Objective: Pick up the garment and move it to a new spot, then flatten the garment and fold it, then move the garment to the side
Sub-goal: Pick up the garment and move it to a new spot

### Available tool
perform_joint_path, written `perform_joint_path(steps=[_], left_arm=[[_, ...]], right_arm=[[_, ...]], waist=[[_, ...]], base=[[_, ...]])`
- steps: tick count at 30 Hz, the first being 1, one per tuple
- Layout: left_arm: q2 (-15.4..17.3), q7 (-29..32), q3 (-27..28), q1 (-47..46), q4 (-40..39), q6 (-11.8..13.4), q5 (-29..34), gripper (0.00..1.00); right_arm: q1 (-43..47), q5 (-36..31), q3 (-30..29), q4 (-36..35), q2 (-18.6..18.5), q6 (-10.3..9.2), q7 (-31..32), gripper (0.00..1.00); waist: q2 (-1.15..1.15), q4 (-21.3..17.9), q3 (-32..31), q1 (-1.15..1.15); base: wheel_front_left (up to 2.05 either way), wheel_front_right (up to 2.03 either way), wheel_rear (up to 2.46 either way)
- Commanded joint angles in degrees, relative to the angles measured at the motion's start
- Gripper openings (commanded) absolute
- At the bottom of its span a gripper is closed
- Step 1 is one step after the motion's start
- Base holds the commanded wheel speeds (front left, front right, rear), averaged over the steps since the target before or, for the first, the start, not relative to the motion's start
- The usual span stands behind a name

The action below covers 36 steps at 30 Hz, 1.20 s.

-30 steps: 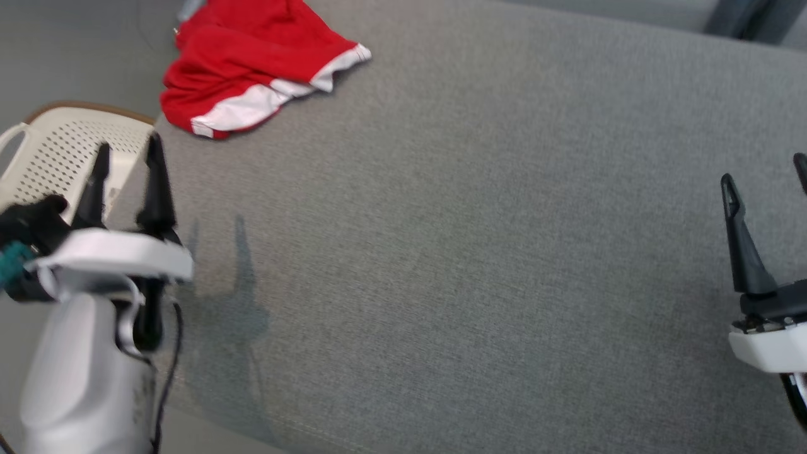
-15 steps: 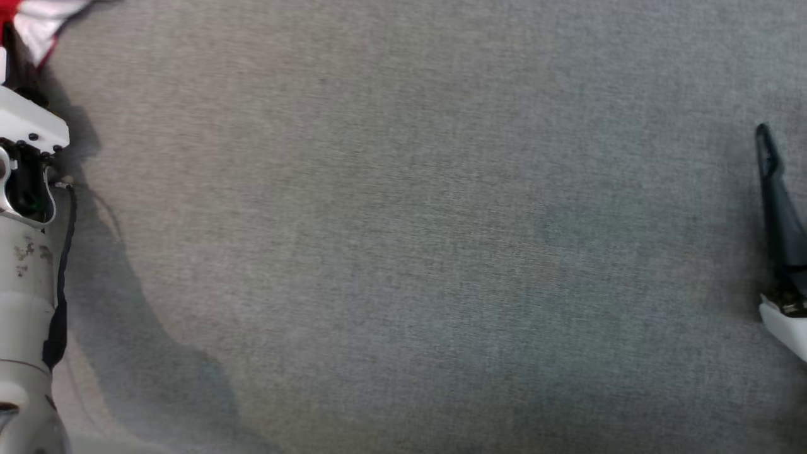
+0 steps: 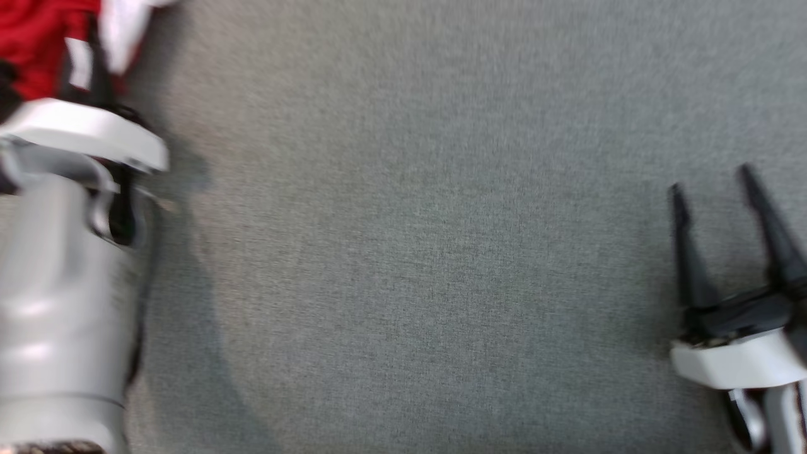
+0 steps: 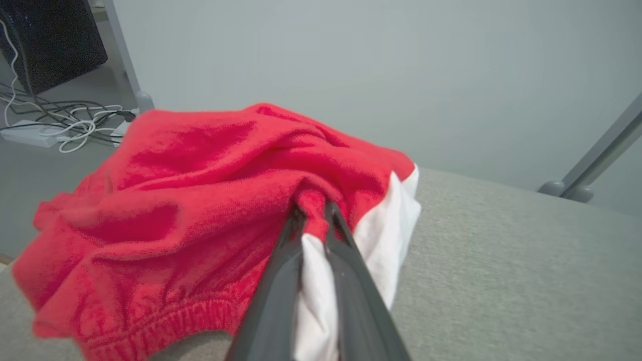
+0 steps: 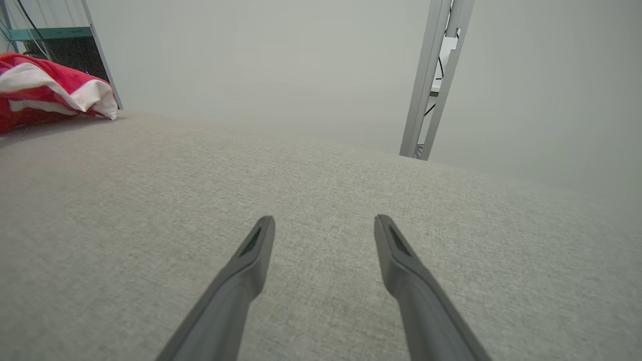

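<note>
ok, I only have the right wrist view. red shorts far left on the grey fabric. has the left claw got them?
Observer: Yes. The left wrist view has the left claw shut on the red shorts, pinching a fold beside the white side panel.
Operator: anything behind them to snag on?
Observer: Loose cables lie on the floor beyond the shorts, apart from the cloth.

the head camera has moved, and the whole picture sits differently. the left gripper (image 4: 312,213), spread wide and well apart from the red garment (image 4: 190,175) a second ago, now pinches a red-and-white fold of it at the upper left of the head view, blurred there.
</note>
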Motion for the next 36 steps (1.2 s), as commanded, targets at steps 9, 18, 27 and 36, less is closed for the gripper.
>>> perform_joint_path(steps=[9, 18, 27, 36], left_arm=[[-7.49, 9.63, -21.53, 22.97, -34.11, -0.37, -7.7, 0.0], [-8.12, 25.7, -33.54, 37.26, -62.25, 5.5, -20.34, 0.0], [-5.79, 31.9, -30.2, 33.21, -42.83, 11.24, -22.26, 0.0], [-7.63, 20.72, -28.66, 28.21, -23.93, 7.5, -23.49, 1.0]], right_arm=[[4.91, 1.49, 0.78, 4.08, 7.53, 0.06, -0.01, 1.0], [6.26, 2.18, -1.45, 3.81, 9.53, 0.06, -0.01, 1.0], [6.48, 4.88, -1.18, 4.89, 9.66, 0.07, -0.01, 1.0], [6.93, 6.17, 1.5, 6.52, 9.62, 0.07, -0.01, 1.0]], waist=[[0.0, -3.53, -19.64, 0.0], [0.0, -9.56, -22.81, 0.0], [0.0, -13.84, -21.96, 0.0], [0.0, -17.3, -23.04, 0.0]], base=[[0.0, 0.0, 0.0], [0.0, 0.0, 0.0], [0.0, 0.0, 0.0], [0.0, 0.0, 0.0]])
